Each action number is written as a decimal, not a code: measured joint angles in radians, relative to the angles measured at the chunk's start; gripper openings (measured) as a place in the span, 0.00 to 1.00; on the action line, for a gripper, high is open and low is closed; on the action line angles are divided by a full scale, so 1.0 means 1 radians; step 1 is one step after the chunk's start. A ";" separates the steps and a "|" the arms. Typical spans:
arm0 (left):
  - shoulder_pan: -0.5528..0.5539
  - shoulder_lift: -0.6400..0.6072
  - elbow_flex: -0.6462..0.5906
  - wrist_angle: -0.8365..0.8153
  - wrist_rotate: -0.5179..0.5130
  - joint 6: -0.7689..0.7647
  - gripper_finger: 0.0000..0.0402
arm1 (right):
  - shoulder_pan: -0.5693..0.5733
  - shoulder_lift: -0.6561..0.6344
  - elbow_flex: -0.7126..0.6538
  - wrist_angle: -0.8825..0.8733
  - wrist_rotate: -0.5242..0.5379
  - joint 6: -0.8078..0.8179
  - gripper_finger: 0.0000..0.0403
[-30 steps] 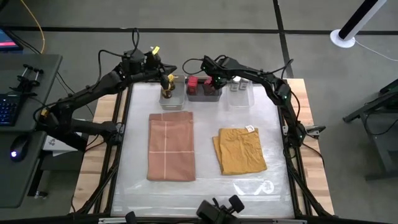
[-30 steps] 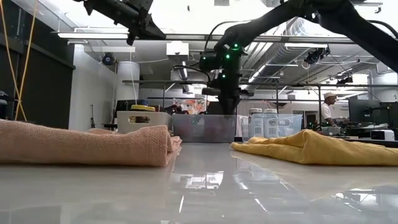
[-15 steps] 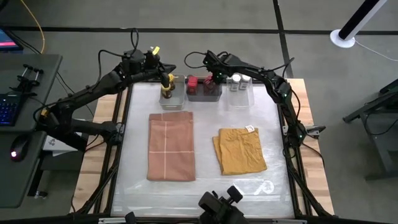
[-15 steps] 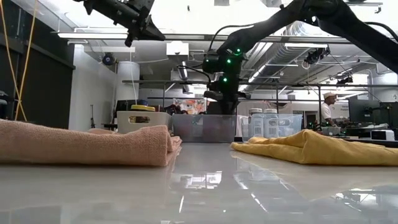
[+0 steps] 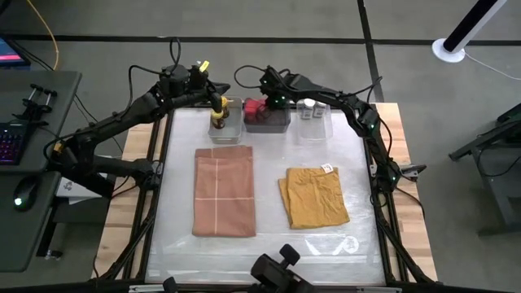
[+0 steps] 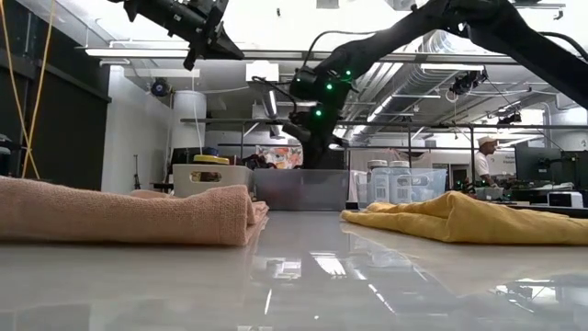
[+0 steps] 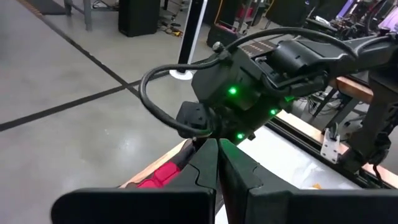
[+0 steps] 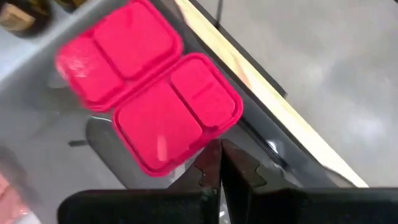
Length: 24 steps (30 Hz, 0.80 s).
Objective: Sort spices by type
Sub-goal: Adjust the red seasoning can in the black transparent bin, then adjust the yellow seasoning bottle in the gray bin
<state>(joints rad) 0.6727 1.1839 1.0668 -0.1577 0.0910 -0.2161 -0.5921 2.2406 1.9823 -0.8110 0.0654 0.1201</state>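
Note:
Two red tins (image 8: 149, 93) lie side by side in the middle grey bin (image 5: 269, 124) at the table's far edge. My right gripper (image 8: 219, 163) is shut and empty, raised above that bin's far left part (image 5: 267, 98); in the low view (image 6: 317, 138) it hangs tilted over the bin. Two yellow-lidded dark jars (image 5: 220, 116) stand in the left bin; one lid (image 6: 209, 159) shows in the low view. Two white-topped shakers (image 5: 309, 107) stand in the right bin, also seen in the low view (image 6: 388, 182). My left gripper (image 7: 217, 169) is shut and empty, held high over the left bin (image 5: 213, 102).
A folded pink cloth (image 5: 224, 191) lies left of the table's middle and a mustard cloth (image 5: 313, 197) lies to its right. The three bins stand in a row along the far edge. The table's near part is bare glossy surface (image 5: 269, 244).
My right gripper has stayed raised over the middle bin and gone a little toward the table's left and far edge, tipping as it went. Both red tins stay in the bin.

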 joint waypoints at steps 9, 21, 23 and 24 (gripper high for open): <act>0.000 0.000 0.000 0.000 -0.001 -0.012 0.00 | 0.012 -0.003 0.000 0.038 -0.015 -0.057 0.00; 0.068 0.041 0.039 -0.399 -0.150 0.029 0.00 | -0.056 -0.148 -0.001 -0.086 -0.021 -0.084 0.00; 0.090 0.074 0.039 -0.495 -0.188 -0.020 0.00 | -0.063 -0.176 -0.001 -0.106 -0.037 -0.084 0.00; 0.098 0.087 0.039 -0.525 -0.204 -0.047 0.00 | -0.065 -0.189 -0.001 -0.117 -0.049 -0.084 0.00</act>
<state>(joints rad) 0.7704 1.2714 1.1053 -0.6829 -0.1132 -0.2635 -0.6571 2.0516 1.9812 -0.9284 0.0164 0.0364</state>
